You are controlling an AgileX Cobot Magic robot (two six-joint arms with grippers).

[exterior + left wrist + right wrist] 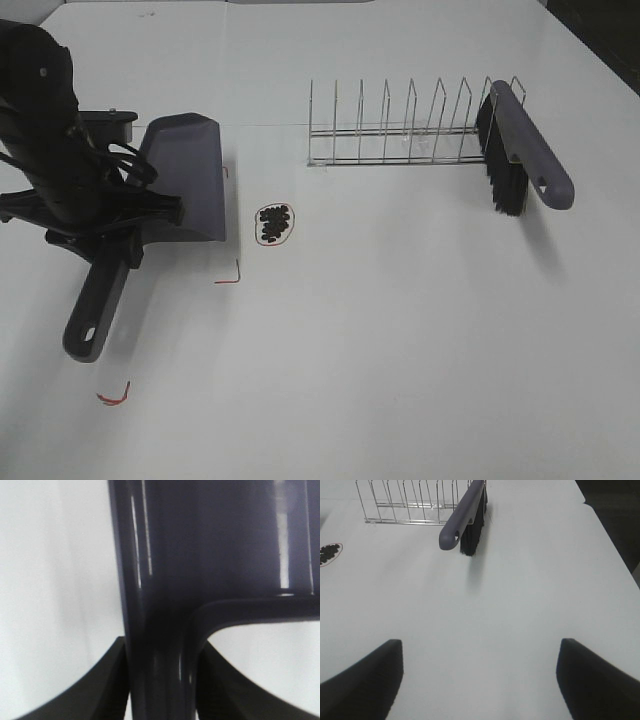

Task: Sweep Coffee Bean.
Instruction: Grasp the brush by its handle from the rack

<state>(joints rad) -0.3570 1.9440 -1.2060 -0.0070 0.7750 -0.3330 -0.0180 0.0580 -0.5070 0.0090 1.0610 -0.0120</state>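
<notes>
Black left arm [45, 140] with looped cables [125, 160] and dark, tapered claw fingers [95, 690].

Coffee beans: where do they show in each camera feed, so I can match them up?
Exterior high: the coffee beans sit in a small pile left of centre, just right of the dustpan.
Left wrist: not in it; the dustpan's handle fills the view.
Right wrist: coffee beans at the frame's edge, partly cropped.
Shared landmark: the wire rack with the brush at its end.
</notes>
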